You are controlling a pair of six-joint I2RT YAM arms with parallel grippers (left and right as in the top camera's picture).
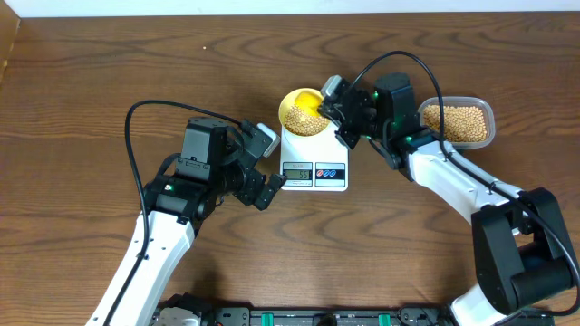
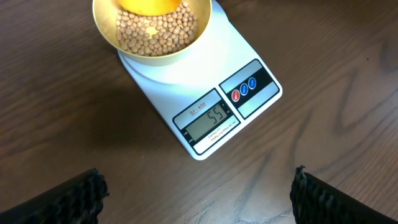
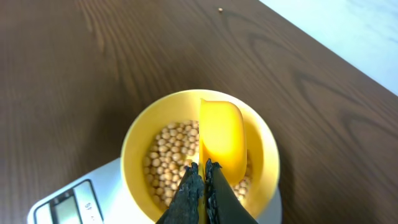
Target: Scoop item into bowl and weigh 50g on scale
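Right wrist view: right fingers [image 3: 189, 193] were clenched on the bright yellow plastic scoop [image 3: 221, 140], held inside the pale yellow round bowl [image 3: 134, 143] of tan beans [image 3: 168, 146] atop the white digital scale [image 2: 186, 78]. Left fingers [image 2: 68, 199] stood spread, empty. Beans judged light, hard, free-rolling: scoop them, never pinch.

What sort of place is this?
Probably a robot test bench: wooden table, left arm and right arm at its edge, a scale carrying a bowl of beans.
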